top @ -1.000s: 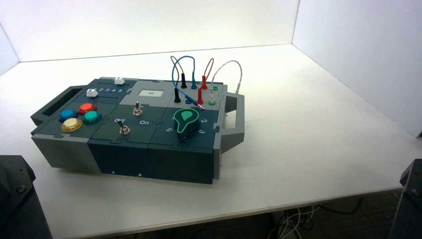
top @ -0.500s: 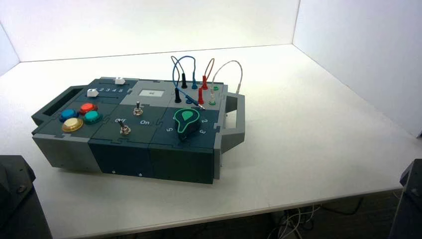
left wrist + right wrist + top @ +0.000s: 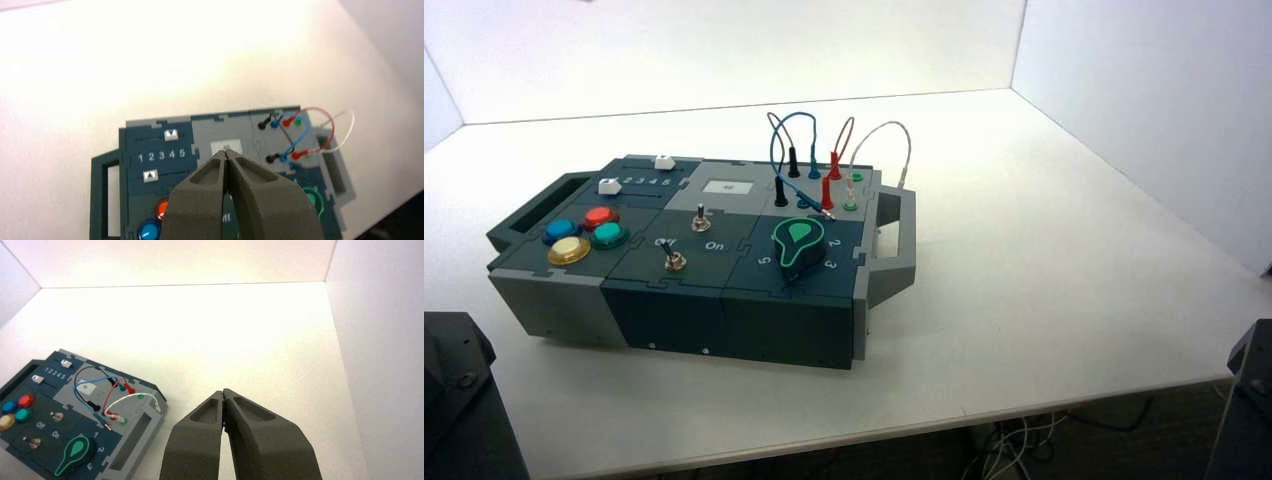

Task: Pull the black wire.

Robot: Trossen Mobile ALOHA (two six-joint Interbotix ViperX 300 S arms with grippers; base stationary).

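The black wire (image 3: 780,190) stands in the box's far right corner with both slim black plugs seated in their sockets and its dark cord arching above them. It also shows in the left wrist view (image 3: 263,123) and in the right wrist view (image 3: 91,404). My left gripper (image 3: 226,151) is shut and empty, held high over the near side of the box, far from the wire. My right gripper (image 3: 223,391) is shut and empty, above bare table to the right of the box. In the high view only the two parked arm bodies show at the bottom corners.
Blue (image 3: 813,170), red (image 3: 827,192) and white (image 3: 902,150) leads crowd the same socket patch. A green knob (image 3: 798,243), two toggles (image 3: 699,218), coloured buttons (image 3: 584,232) and white sliders (image 3: 609,186) fill the box top. Grey handle (image 3: 896,235) on its right; walls behind and right.
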